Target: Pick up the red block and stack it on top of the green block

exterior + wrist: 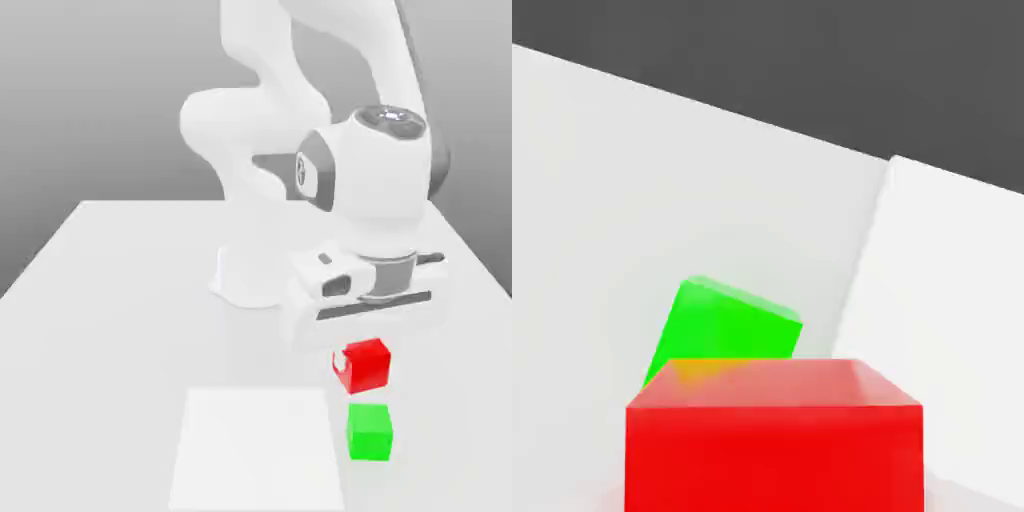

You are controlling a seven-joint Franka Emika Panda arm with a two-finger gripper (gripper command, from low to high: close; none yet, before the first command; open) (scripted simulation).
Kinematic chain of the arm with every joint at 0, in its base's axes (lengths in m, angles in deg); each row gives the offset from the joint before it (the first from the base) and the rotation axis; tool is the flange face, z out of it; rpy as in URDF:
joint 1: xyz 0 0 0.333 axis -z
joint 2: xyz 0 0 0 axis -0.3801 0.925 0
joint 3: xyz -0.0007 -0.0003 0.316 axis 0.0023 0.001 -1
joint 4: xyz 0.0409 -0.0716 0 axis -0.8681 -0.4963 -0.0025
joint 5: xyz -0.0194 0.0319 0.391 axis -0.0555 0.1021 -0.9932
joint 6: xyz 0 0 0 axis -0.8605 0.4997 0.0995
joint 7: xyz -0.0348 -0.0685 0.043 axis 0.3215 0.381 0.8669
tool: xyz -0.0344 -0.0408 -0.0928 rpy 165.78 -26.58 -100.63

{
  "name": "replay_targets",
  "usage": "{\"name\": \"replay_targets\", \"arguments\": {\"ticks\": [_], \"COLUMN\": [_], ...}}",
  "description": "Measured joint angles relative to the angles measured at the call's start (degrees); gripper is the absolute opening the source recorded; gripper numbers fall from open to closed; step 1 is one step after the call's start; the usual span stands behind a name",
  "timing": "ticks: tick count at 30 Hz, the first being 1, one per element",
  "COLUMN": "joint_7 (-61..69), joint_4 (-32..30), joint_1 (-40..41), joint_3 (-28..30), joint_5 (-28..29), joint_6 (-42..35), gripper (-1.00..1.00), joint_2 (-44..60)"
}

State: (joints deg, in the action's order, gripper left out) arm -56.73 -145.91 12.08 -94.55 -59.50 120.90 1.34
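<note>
The exterior view has the white robot arm (pixel 385 175) reaching forward from its base (pixel 250 275) at the back of the pale desk (pixel 125 340), its hand pointing downward on the exterior view's right. The tool (pixel 362 360) is closed in to the width of the red block (pixel 365 366) and has hold of it; a pale fingertip (pixel 340 361) lies against the side of the block toward the exterior view's left. The red block sits directly under the hand, turned a little, so that its edges do not run parallel with those of the green block (pixel 370 432). The green block stands on the desk in front of the red one, near it, with a narrow strip of pale surface seen between the two. Whether the red block is clear of the desk or touching it, I cannot tell. It is not on top of the green block. Beside the green block, toward the exterior view's left, a flat white square panel (pixel 257 450) lies on the desk, apart from both blocks. In the hand view, the red block is close to the camera and covers part of the green block, which lies beyond it at an angle. An orange-yellow tint shows on the red block's paler face, next to the green block, and the white panel lies farther off to one side.
</note>
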Motion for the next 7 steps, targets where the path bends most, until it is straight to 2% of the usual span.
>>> {"name": "replay_targets", "arguments": {"ticks": [4, 5, 7], "joint_7": [-2.4, -2.8, -2.8], "joint_4": [0.6, 0.6, 0.6], "joint_1": [0.2, 0.0, 0.0], "joint_3": [2.4, 2.7, 2.7], "joint_5": [4.1, 4.7, 4.7], "joint_6": [7.2, 8.2, 8.2], "gripper": [-1.00, 1.00, 1.00], "joint_2": [8.0, 9.0, 9.0]}}
